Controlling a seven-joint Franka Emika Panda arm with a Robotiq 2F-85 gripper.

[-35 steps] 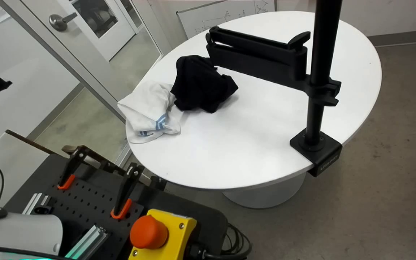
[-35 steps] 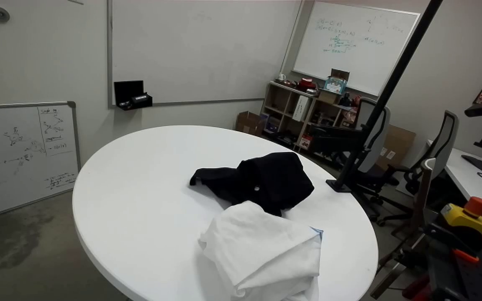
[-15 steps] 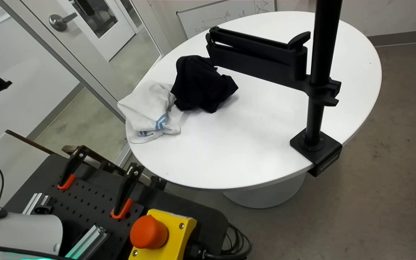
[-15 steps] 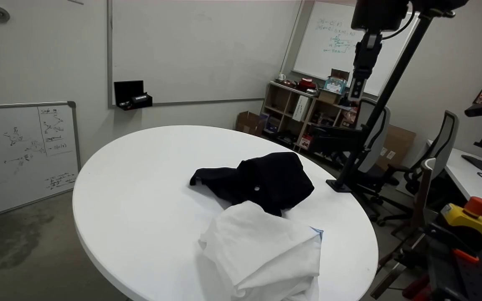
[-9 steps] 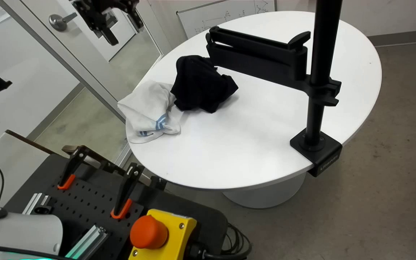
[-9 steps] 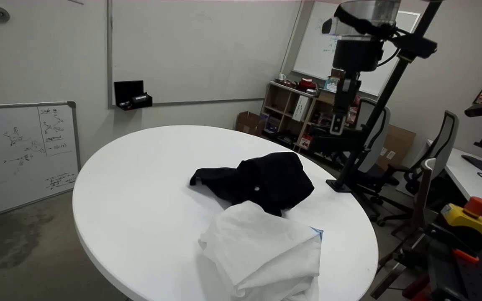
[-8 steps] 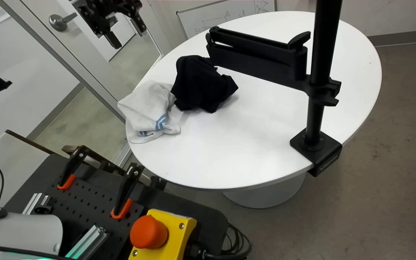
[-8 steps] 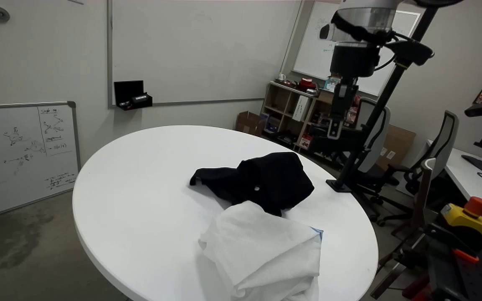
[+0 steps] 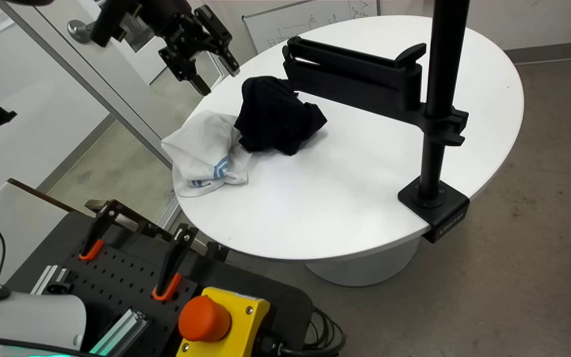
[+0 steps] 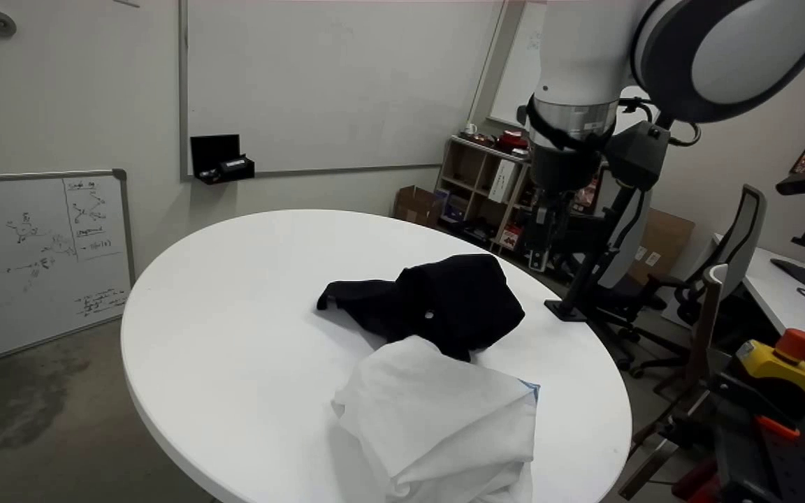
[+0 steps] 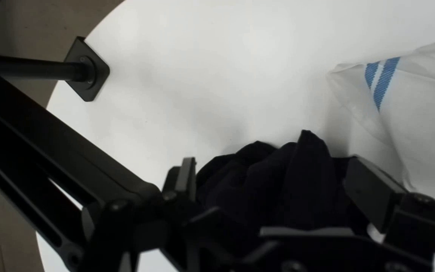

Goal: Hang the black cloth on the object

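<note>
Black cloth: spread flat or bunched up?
Bunched up. In both exterior views the black cloth sits in a raised heap on the white table; the wrist view shows folds.

The black cloth [image 9: 278, 116] lies crumpled in a raised heap on the white worktop [image 10: 235, 363], a narrow flap [image 10: 367, 300] trailing from it in an exterior view. The black stand [image 9: 439, 106] sits at the worktop's edge, a pole [image 9: 448, 44] on a flat base [image 9: 436, 214], its folded arm [image 9: 350, 85] jutting out sideways.

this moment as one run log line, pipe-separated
gripper: open, empty | black cloth: on table, not on stand | white cloth: beside black cloth
</note>
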